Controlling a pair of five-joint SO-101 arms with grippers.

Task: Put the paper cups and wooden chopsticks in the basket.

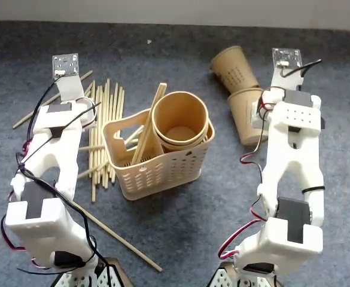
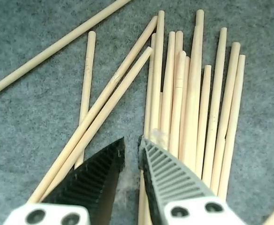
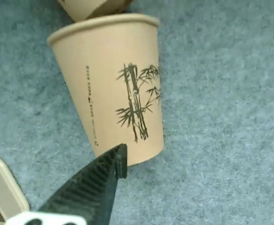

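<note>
Left gripper (image 2: 132, 143) barely parted over chopsticks (image 2: 183, 93) (grey carpet surface (image 1: 180, 239)); right gripper (image 3: 115, 164) fully open.

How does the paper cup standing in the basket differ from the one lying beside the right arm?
Inside the basket, the upright cup stands mouth up; the lying cup beside the right arm rests on its side on the grey carpet. The upright cup is already placed; the lying cup is outside the basket. Both are tan paper cups.
</note>
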